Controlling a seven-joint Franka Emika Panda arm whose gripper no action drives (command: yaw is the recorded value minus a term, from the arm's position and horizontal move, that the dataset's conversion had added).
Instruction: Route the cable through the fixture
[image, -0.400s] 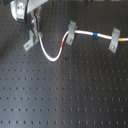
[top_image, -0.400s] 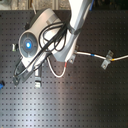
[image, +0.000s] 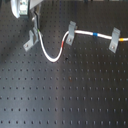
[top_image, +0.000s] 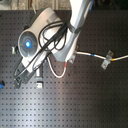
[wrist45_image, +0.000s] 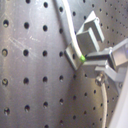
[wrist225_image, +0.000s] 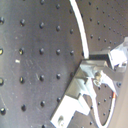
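Observation:
In the first exterior view the white cable (image: 50, 56) runs from the right edge through the right clip (image: 115, 40) and the middle clip (image: 71, 33). It then sags in a loop and rises to my gripper (image: 35, 25) at the top left. The gripper is shut on the cable just above the left fixture (image: 30, 42). In the first wrist view the cable's green band (wrist45_image: 81, 58) lies at the fingertips (wrist45_image: 107, 61), beside the fixture (wrist45_image: 88, 34). The second wrist view shows the cable (wrist225_image: 82, 42) next to the fixture (wrist225_image: 75, 97).
The black perforated board (image: 75, 95) fills the scene. In the second exterior view my arm (top_image: 55, 35) hides the left part of the cable. A clip (top_image: 105, 60) holds the cable (top_image: 92, 54) on the second exterior view's right, and a small camera on the hand sticks out below it.

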